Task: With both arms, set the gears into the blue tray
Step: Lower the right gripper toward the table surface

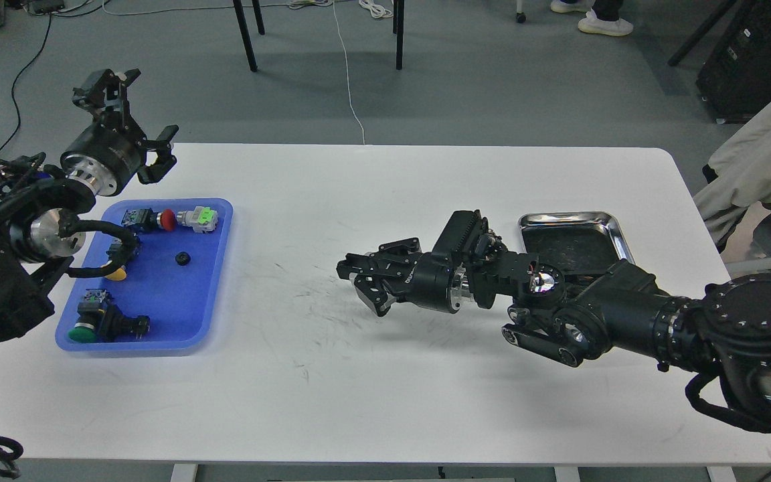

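Observation:
The blue tray (pixel 215 281) lies at the table's left. One small black gear (pixel 183 258) rests on its floor, right of centre. My left gripper (pixel 132 117) hangs open above the tray's far left corner, fingers wide apart and nothing between them. My right gripper (pixel 362 284) is low over the middle of the table, pointing left toward the blue tray. Its dark fingers are fairly close together, and I cannot make out whether anything sits between them. No other gear shows.
Inside the blue tray lie push-button switches: a red-capped one (pixel 166 219), a yellow-capped one (pixel 116 273) and a green-capped one (pixel 84 329). A silver metal tray (pixel 620 234) with a dark inside sits at the right, behind my right arm. Chair legs stand beyond the far edge.

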Motion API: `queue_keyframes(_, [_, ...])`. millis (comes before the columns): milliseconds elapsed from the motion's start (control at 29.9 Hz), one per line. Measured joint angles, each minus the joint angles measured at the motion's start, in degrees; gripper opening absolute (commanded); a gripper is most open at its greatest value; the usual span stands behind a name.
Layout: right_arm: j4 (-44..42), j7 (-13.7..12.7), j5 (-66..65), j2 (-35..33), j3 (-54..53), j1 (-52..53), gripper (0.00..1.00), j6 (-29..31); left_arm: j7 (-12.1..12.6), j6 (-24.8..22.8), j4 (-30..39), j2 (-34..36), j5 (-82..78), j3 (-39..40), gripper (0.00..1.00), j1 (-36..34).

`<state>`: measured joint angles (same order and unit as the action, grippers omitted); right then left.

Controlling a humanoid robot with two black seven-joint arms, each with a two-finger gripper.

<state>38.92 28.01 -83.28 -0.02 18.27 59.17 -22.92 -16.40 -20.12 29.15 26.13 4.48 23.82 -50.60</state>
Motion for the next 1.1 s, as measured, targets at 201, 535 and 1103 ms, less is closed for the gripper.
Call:
queue_keyframes(201, [-1.7, 0.0, 0.0, 0.0, 1.7, -0.8, 0.01, 0.0, 0.0, 0.0, 0.1, 0.2, 0.0, 0.0, 0.99, 0.1])
queue_keyframes(535, [-2.8, 0.0, 0.0, 0.0, 4.0, -1.5, 0.02, -0.9, 0.0, 0.0, 0.3, 0.6, 0.0, 0.0, 0.99, 0.2])
queue_keyframes(1103, [-5.4, 0.0, -0.1, 0.0, 7.4, -2.3, 0.05, -1.2, 0.0, -0.2, 0.4, 2.0, 0.0, 0.0, 0.99, 0.3])
